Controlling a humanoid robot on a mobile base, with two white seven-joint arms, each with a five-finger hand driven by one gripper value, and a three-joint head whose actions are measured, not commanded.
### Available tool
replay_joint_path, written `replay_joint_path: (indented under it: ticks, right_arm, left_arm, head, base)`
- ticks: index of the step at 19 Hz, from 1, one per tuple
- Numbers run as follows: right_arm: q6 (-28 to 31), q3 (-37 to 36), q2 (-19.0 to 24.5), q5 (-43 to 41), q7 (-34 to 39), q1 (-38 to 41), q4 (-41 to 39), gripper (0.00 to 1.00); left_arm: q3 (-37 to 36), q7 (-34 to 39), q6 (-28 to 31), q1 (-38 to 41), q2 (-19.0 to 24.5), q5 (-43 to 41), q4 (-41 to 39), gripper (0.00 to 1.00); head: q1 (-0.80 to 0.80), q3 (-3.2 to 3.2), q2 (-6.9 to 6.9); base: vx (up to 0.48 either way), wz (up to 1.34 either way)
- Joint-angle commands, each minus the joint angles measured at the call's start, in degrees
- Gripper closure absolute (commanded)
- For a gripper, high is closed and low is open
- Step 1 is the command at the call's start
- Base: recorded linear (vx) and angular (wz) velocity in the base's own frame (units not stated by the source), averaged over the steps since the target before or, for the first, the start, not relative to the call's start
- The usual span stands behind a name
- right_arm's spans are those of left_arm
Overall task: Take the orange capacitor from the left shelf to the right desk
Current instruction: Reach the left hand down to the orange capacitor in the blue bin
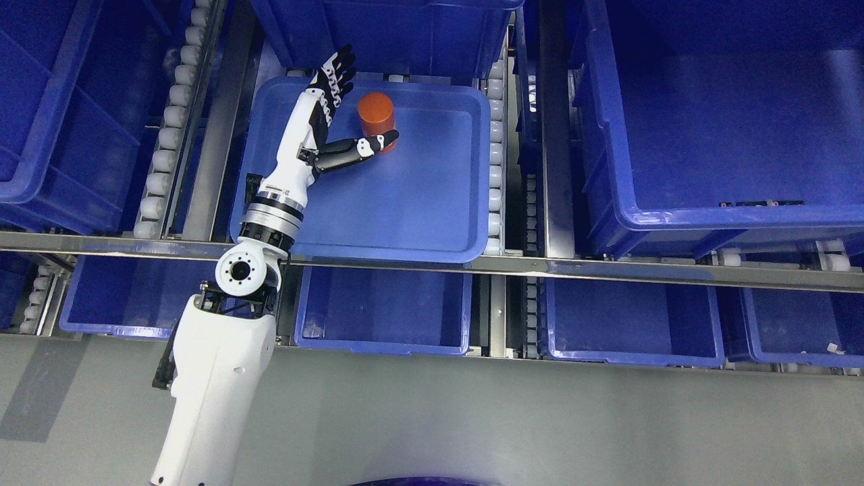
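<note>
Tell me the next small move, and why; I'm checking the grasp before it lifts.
Probably close the left hand around the orange capacitor. The fingers are spread open beside it on its left, the thumb reaches across its near side, and nothing is gripped yet. The capacitor stands upright in the blue tray, so curling fingers toward thumb should secure it.

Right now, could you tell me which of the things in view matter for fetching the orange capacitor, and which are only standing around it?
Part of the job:
- orange capacitor, upright in the shallow tray
- left hand, open, thumb against the capacitor
- blue tray holding the capacitor

Just standing by:
- large blue bin to the right
- lower blue bins
- white rollers
- metal rail
</note>
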Motion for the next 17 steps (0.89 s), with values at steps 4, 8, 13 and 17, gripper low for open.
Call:
replay_joint_path:
  ticks: [4, 8, 13, 17]
  right_arm:
    - [0.03, -0.61, -1.0, 0.0, 0.01, -0.09, -1.93, 0.0]
    - [0.03, -0.61, -1.0, 0.0, 0.01, -0.09, -1.93, 0.0]
    - [0.03, -0.61, -1.0, 0.0, 0.01, -0.09, -1.93, 0.0]
    - [0.03, -0.61, -1.0, 0.0, 0.01, -0.09, -1.93, 0.0]
  left_arm:
    - [-1.93, -1.85, 0.03, -4.18, 1.62, -2.56, 9.33, 0.05]
    - [-1.93, -2.11, 0.03, -4.28, 1.88, -2.56, 10.2, 0.11]
    - [-1.66, -7.47, 0.03, -4.19, 1.44, -2.48, 10.47, 0.21]
    - [-1.23, -7.48, -0.15, -4.19, 1.26, -2.48, 11.17, 0.33]
  head:
    - [0.0, 0.0, 0.0]
    - [0.0, 0.0, 0.0]
    - [0.0, 0.0, 0.0]
    - [0.0, 0.0, 0.0]
  base:
    - [0.0, 0.0]
    - [0.0, 0.0]
    - [0.0, 0.0]
    - [0.0, 0.0]
